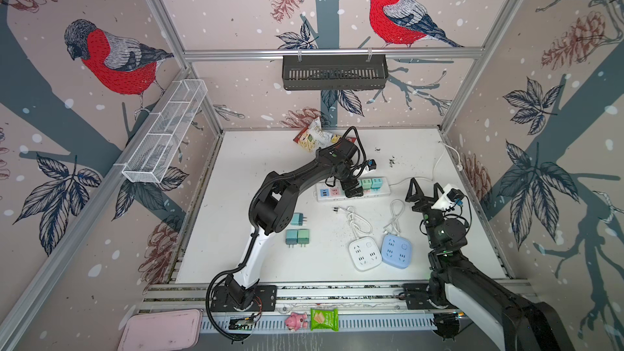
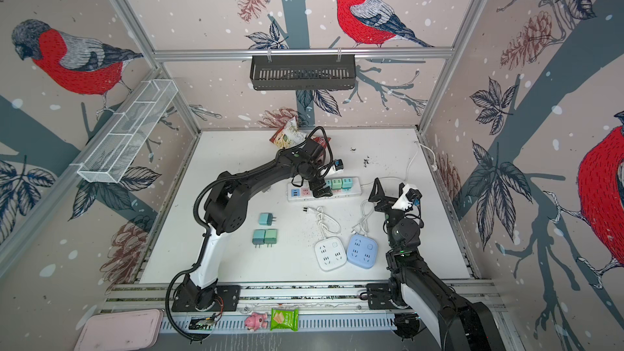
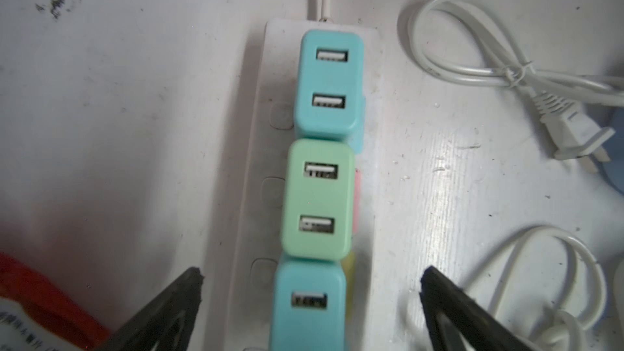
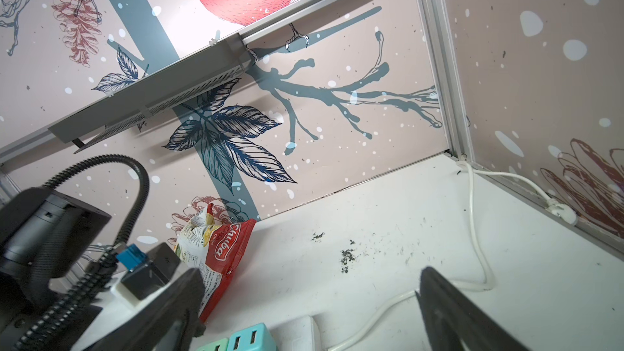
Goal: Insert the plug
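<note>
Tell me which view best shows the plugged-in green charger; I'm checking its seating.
Left wrist view: the green charger sits large, centred. Both top views show it tiny beside the left gripper; the right wrist view only its edge.

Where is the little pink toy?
In both top views the pink toy sits on the slotted front rail, right beside the green snack packet, on that packet's left.

White table [image 1: 263, 170] — power strip [image 1: 385, 185], chargers [image 1: 297, 237], chip bag [image 1: 314, 138]
</note>
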`<state>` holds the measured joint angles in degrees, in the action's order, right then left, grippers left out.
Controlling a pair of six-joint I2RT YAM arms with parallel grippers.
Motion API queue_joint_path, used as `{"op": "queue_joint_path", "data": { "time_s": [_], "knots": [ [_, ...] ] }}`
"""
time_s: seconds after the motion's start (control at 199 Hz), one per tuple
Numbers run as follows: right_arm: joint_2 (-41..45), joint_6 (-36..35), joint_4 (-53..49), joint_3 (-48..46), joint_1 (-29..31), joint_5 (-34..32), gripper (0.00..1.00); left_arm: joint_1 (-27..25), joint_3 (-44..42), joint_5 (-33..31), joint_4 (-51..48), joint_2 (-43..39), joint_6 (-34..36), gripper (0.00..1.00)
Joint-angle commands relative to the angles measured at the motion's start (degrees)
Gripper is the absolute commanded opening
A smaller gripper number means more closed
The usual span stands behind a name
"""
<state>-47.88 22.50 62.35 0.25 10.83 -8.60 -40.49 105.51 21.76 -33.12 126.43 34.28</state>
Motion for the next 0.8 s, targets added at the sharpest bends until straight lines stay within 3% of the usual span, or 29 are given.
{"op": "queue_joint_path", "data": {
  "time_s": [0.0, 0.16, 0.356, 0.507, 0.647, 0.797],
  "knots": [
    [-0.02, 0.43, 0.6, -3.09, -0.02, 0.38, 1.0, -0.01, -1.81, 2.04, 2.15, -4.47, -1.12, 0.99],
    [-0.61, 3.76, -4.56, -0.78, -0.23, -2.13, 1.0, 0.06, -9.23, 0.77, 8.42, -14.4, -4.74, 0.99],
    [-4.66, 3.49, -8.12, 3.21, -0.66, 4.65, 1.0, 0.06, -24.76, -7.71, 21.23, -34.49, -14.7, 0.99],
    [-7.01, 2.33, -7.27, 4.19, -0.48, 10.23, 1.0, 0.24, -45.82, -21.26, 37.96, -55.61, -29.45, 0.99],
    [-9.37, 2.03, -9.71, 6.25, 0.03, 11.73, 0.89, 1.58, -72.85, -39.18, 61.05, -75.72, -43.6, 0.99],
    [-15.63, 0.82, -14.51, 11.82, 1.43, 11.51, 0.77, 6.39, -88.63, -40.75, 70.6, -85.68, -45.89, 0.99]
  ]
}}
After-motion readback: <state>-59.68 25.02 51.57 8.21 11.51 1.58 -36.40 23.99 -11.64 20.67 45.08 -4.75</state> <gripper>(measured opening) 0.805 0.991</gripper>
